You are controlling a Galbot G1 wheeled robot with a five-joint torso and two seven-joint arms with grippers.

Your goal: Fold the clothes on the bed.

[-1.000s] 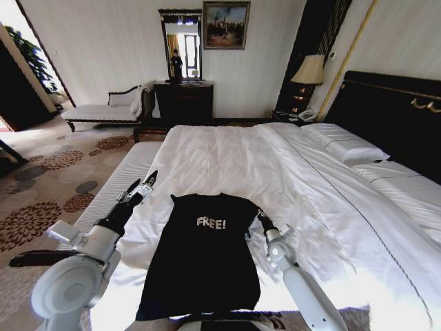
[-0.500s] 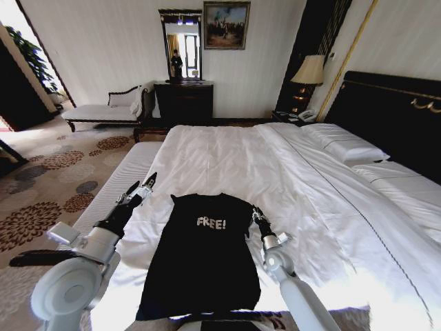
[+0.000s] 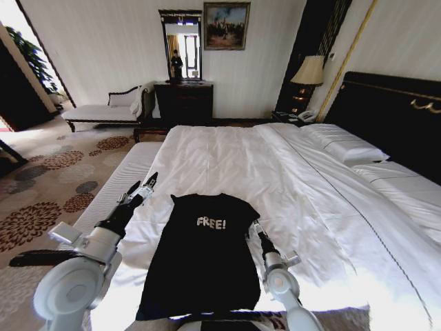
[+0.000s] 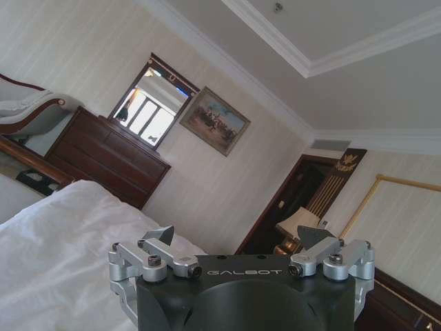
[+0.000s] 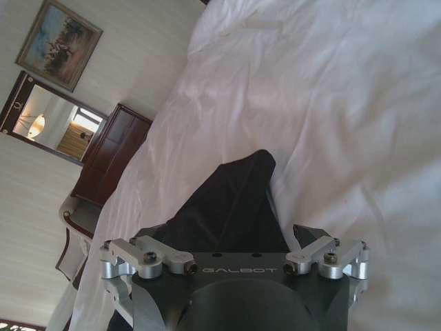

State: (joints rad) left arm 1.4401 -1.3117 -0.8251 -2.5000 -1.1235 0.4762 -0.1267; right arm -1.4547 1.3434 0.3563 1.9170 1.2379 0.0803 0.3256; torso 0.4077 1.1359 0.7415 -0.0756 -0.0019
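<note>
The clothes are a black T-shirt (image 3: 203, 255) with white "FREE!" lettering, spread flat on the near end of the white bed (image 3: 275, 165). My right gripper (image 3: 255, 225) is open and low at the shirt's right edge, below its shoulder. In the right wrist view the shirt's shoulder corner (image 5: 238, 196) lies ahead of the spread right gripper (image 5: 227, 238) on the sheet (image 5: 344, 103). My left gripper (image 3: 141, 187) is open, held above the bed's left edge, apart from the shirt. In the left wrist view the left gripper (image 4: 238, 236) points over the bed (image 4: 55, 241) toward the far wall.
Pillows (image 3: 351, 148) and a dark headboard (image 3: 393, 110) line the right side. A lamp (image 3: 309, 70) stands at the far right. A dark dresser (image 3: 182, 102) with a mirror and a white chaise bench (image 3: 103, 110) stand by the far wall. Patterned carpet (image 3: 48, 186) lies to the left.
My right arm has drawn back toward me along the shirt's right edge, its gripper now lower on the bed. The left arm and the shirt have barely moved.
</note>
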